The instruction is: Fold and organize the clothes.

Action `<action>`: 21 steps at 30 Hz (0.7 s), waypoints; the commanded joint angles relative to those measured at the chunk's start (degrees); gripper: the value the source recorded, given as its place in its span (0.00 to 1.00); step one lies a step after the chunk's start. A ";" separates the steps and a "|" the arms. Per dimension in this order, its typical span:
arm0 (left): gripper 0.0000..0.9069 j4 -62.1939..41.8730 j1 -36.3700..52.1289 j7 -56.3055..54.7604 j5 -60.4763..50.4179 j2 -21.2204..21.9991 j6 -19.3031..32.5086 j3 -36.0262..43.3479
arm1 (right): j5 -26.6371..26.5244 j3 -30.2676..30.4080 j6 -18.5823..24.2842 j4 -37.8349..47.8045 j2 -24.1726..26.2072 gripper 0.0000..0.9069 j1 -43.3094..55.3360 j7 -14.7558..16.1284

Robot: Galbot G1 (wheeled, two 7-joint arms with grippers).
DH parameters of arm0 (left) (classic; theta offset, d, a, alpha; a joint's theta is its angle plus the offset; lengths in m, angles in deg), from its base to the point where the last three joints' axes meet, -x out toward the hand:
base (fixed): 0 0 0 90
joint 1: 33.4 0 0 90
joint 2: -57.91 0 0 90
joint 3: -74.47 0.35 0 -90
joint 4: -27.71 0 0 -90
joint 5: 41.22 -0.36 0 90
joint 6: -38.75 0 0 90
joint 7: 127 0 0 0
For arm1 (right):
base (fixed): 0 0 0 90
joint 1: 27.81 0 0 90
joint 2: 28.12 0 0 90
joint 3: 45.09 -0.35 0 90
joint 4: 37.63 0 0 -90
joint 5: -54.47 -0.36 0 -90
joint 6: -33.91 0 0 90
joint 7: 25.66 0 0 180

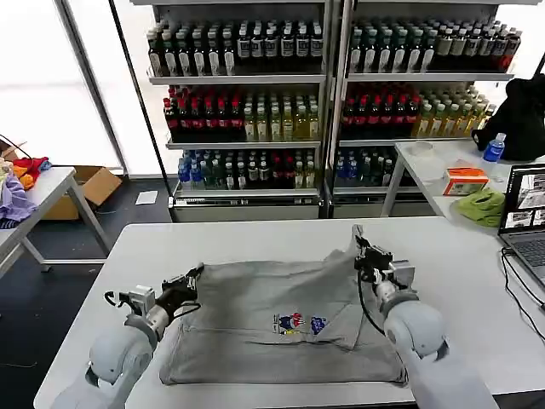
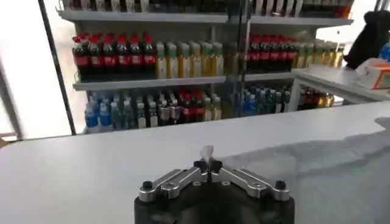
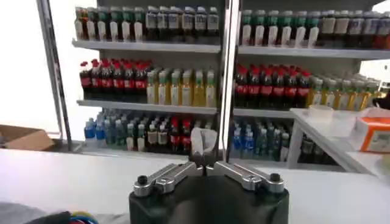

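Pinching the far left corner of the light grey shirt (image 1: 272, 328), your left claw (image 1: 196, 274) has its fingers pressed together on the fabric; the left wrist view shows a small peak of cloth caught between the tips (image 2: 207, 159). Your right claw (image 1: 361, 241) grips the shirt's far right corner the same way and holds it lifted off the white bench (image 1: 255, 237), with a strip of grey cloth standing up between its closed fingers (image 3: 204, 146). You see the shirt spread across the middle of the bench, partly folded, its small multicoloured chest print (image 1: 300, 323) facing up near the centre.
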 commanded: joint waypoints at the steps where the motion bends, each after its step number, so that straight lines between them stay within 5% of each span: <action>1: 0.01 7.97 -13.01 1.25 -3.54 -0.46 1.09 -3.64 | 2.27 -5.59 2.89 -9.97 -0.20 0.00 -20.96 -0.83; 21: 0.01 8.55 -17.84 3.28 -6.38 -0.13 1.92 -5.98 | 8.62 -5.70 5.86 -10.35 -0.47 0.00 -31.86 -1.86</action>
